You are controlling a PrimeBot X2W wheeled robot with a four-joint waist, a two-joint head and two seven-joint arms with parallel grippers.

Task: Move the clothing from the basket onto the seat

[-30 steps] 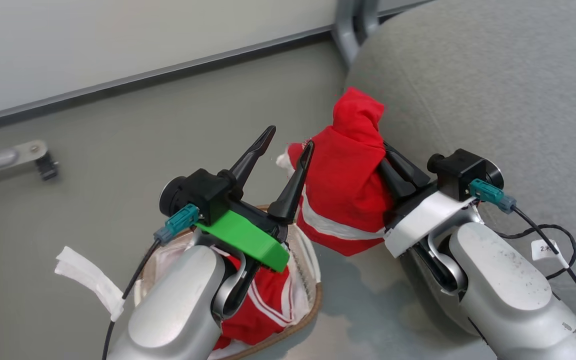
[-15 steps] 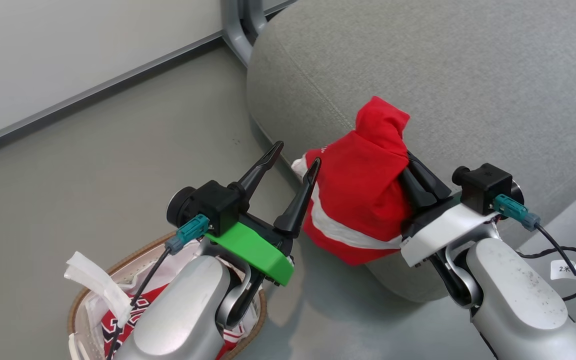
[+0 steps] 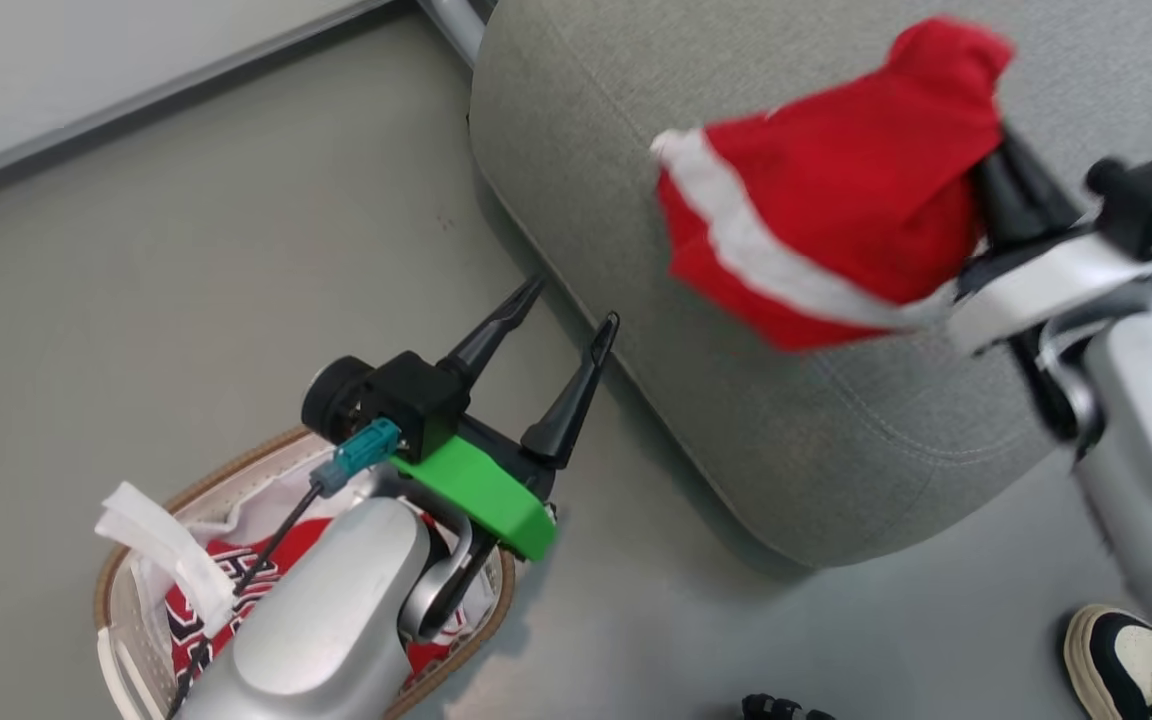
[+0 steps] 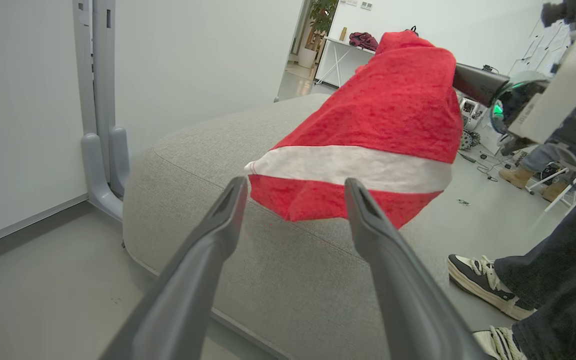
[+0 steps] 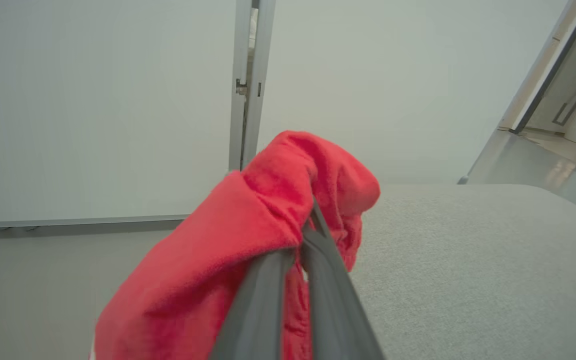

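While clamped by right gripper (image 5: 312,225), shorts (image 3: 826,220): red, white-striped, bunched above seat (image 3: 836,450).
Left gripper (image 3: 574,302): spread wide.

Two red garments (shorts (image 3: 826,220) and a jersey (image 3: 236,565)), one basket (image 3: 236,470), one seat (image 3: 836,430), one left tool (image 3: 574,302), one right tool (image 5: 310,225).

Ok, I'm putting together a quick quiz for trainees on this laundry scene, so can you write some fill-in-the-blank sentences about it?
The right gripper pinches ___ shorts with a white stripe, near the seat.
The left gripper stands ___, holding nothing.
The jersey lies in the basket, not yet on the ___.
Missing words: red; open; seat.
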